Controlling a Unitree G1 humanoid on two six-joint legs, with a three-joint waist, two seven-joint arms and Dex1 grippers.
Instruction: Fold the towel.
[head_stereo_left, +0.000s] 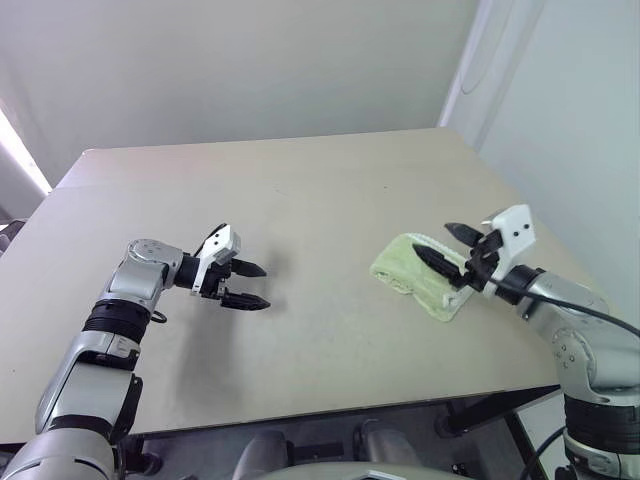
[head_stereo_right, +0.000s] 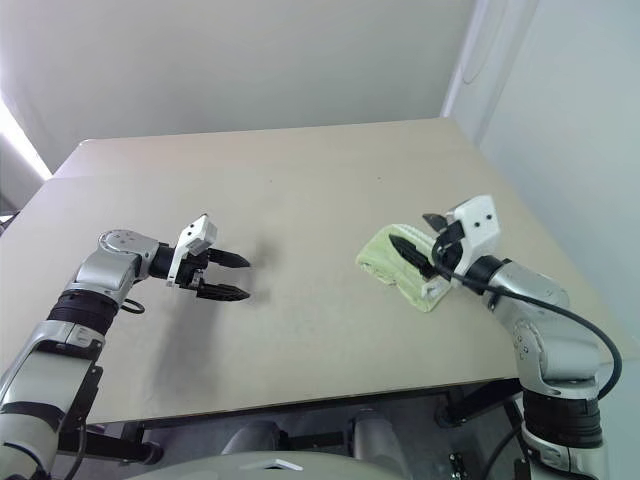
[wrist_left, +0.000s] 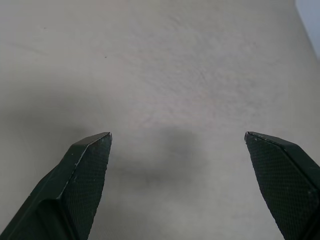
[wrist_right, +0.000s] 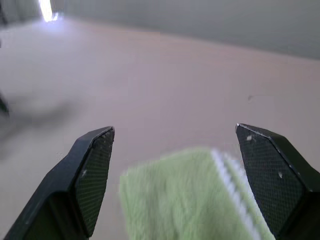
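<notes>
From my head views, the towel (head_stereo_left: 420, 272) lies bunched into a small folded bundle on the table (head_stereo_left: 300, 200), toward its right edge — I judge the folding largely done, perhaps only tidying left. My right gripper (head_stereo_left: 447, 246) hovers over it with fingers spread, holding nothing; my left gripper (head_stereo_left: 250, 285) hangs well apart, fingers wide, empty.

My left wrist view gives bare table between spread fingers.

My right wrist view has the towel just below my parted fingers — its layers blur, so how neatly the edges meet I can't tell.
</notes>
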